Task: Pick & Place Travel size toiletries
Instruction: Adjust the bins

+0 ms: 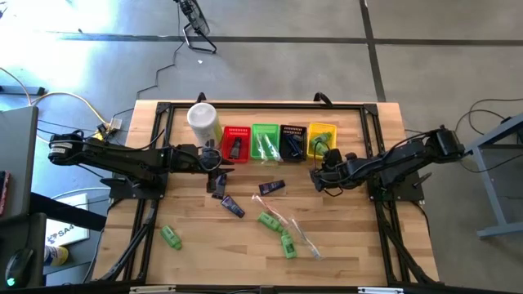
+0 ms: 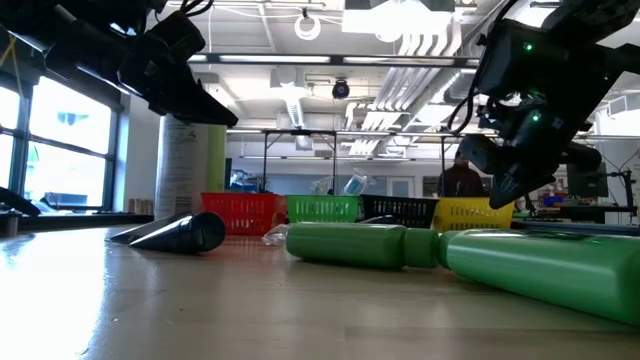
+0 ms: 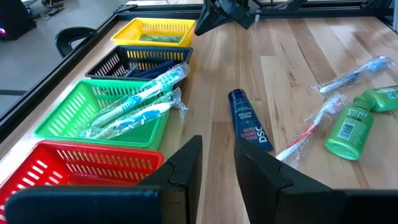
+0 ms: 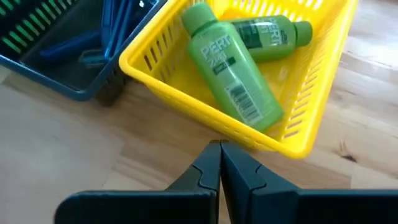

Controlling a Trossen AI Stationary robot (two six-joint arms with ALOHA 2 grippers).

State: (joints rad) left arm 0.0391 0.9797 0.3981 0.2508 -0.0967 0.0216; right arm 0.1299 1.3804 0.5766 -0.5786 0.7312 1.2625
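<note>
Right gripper clenched empty beside yellow basket; left gripper part-open, empty; could clip red basket descending for tube.

The big green bottle in the low view is running off the picture's edge. The red basket is getting cut off in the left wrist view. The black basket's far end is going out of sight.

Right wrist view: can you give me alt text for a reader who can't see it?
Two green bottles lie inside a yellow basket on the wooden table, one propped against its wall. The right gripper hovers before the basket, shut and empty. Beside it, a dark basket holds blue razors.
</note>
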